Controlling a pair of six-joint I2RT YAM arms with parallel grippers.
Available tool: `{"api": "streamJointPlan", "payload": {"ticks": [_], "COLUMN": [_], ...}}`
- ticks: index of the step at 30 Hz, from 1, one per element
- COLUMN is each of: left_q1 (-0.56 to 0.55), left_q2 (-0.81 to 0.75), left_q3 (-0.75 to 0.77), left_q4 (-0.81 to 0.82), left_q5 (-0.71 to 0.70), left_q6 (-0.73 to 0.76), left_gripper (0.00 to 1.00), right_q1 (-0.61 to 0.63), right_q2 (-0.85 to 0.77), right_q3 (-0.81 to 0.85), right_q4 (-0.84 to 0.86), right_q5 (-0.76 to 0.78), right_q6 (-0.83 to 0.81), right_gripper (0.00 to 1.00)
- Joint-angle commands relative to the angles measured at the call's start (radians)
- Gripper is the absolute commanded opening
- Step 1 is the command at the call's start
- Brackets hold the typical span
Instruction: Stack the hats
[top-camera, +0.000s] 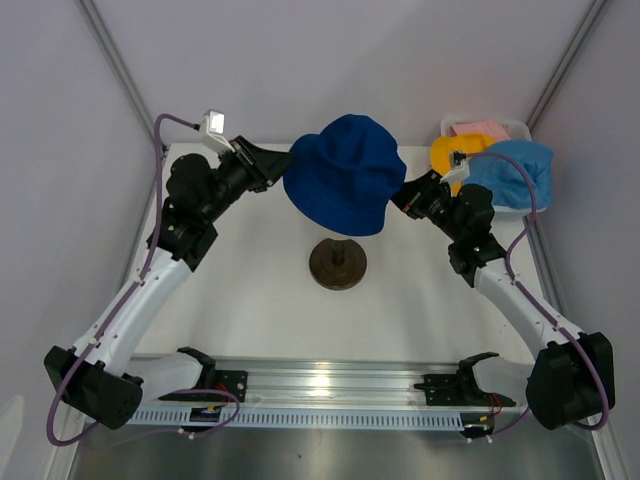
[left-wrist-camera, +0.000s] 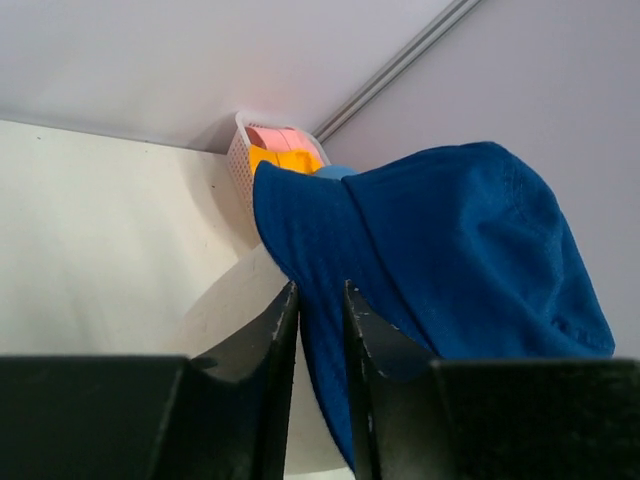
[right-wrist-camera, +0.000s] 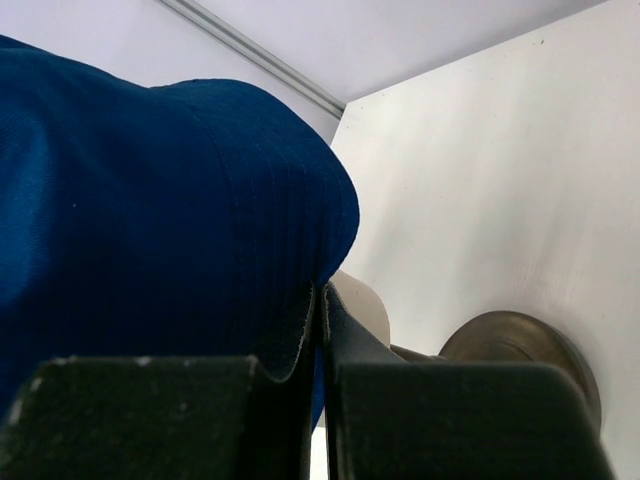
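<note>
A dark blue hat (top-camera: 345, 172) sits over the cream mannequin head, above its dark round base (top-camera: 337, 264). My left gripper (top-camera: 285, 160) is at the hat's left brim. In the left wrist view its fingers (left-wrist-camera: 320, 288) stand a narrow gap apart with the brim (left-wrist-camera: 450, 250) hanging between them. My right gripper (top-camera: 405, 195) is at the right brim. In the right wrist view it (right-wrist-camera: 320, 290) is shut on the blue fabric (right-wrist-camera: 150, 200). A light blue hat (top-camera: 510, 175), a yellow-orange hat (top-camera: 450, 155) and a pink hat (top-camera: 480, 130) lie at the back right.
The white mesh basket (top-camera: 450, 125) in the back right corner holds the other hats and also shows in the left wrist view (left-wrist-camera: 240, 160). Grey walls close in the table on three sides. A metal rail (top-camera: 330, 385) runs along the near edge.
</note>
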Motion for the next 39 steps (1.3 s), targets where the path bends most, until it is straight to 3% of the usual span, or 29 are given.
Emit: {"api": "streamJointPlan", "payload": {"ticks": [1, 4, 6, 7, 13, 16, 23, 26, 28, 30, 31, 36, 39], "left_q1": [0.005, 0.005, 0.005, 0.006, 0.014, 0.014, 0.011, 0.003, 0.003, 0.003, 0.001, -0.012, -0.015], "left_q2": [-0.057, -0.065, -0.064, -0.065, -0.109, -0.123, -0.041, -0.018, -0.025, -0.034, -0.045, -0.109, -0.201], "left_q3": [-0.031, -0.037, -0.032, -0.031, -0.054, -0.066, -0.058, -0.057, -0.055, -0.061, -0.061, -0.119, -0.27], "left_q4": [0.095, 0.08, 0.042, 0.028, -0.035, -0.015, 0.092, 0.109, 0.1, 0.095, 0.091, 0.112, 0.247], "left_q5": [0.006, -0.017, -0.02, -0.034, -0.051, -0.019, 0.098, 0.108, 0.084, 0.067, 0.041, -0.057, -0.108], "left_q6": [-0.007, 0.004, 0.016, 0.017, -0.018, -0.047, -0.128, -0.134, -0.125, -0.102, -0.088, 0.109, 0.172], "left_gripper": [0.22, 0.15, 0.26, 0.38, 0.75, 0.75, 0.64, 0.47, 0.26, 0.15, 0.01, 0.01, 0.01], "right_q1": [0.008, 0.017, 0.027, 0.028, 0.036, 0.039, 0.039, 0.041, 0.039, 0.041, 0.042, 0.048, 0.048], "right_q2": [0.014, 0.03, 0.041, 0.048, 0.068, 0.065, 0.048, 0.047, 0.045, 0.047, 0.051, 0.053, 0.057], "right_q3": [0.045, 0.043, 0.042, 0.043, 0.06, 0.065, 0.076, 0.08, 0.079, 0.077, 0.077, 0.066, 0.05], "right_q4": [0.002, -0.001, -0.003, -0.001, 0.002, 0.002, -0.006, -0.015, -0.015, -0.017, -0.018, -0.023, -0.017], "right_q5": [0.039, 0.056, 0.07, 0.071, 0.071, 0.073, 0.083, 0.091, 0.099, 0.105, 0.105, 0.154, 0.2], "right_q6": [-0.046, -0.069, -0.083, -0.086, -0.098, -0.104, -0.116, -0.124, -0.129, -0.133, -0.136, -0.175, -0.216], "right_gripper": [0.0, 0.0, 0.0, 0.0, 0.0, 0.0, 0.0, 0.0, 0.0, 0.0, 0.0, 0.0, 0.0]}}
